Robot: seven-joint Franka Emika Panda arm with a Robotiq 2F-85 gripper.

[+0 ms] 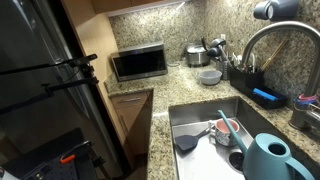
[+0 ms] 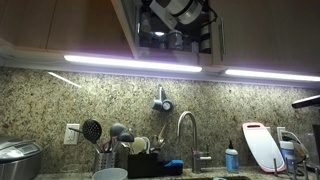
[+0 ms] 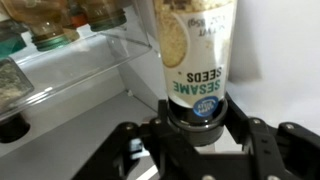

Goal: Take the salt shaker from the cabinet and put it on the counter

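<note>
Clear shaker (image 3: 190, 50) of sesame seeds sits in gripper (image 3: 200, 122).

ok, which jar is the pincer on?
The jar labelled SESAME SEEDS, its dark cap inside the pincer; the other jars sit apart on the shelf.

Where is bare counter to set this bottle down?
Free: counter between microwave and sink. Crowded: back corner with rice cooker, bowl, utensils; sink full of dishes. Claw holds the bottle by its cap.
</note>
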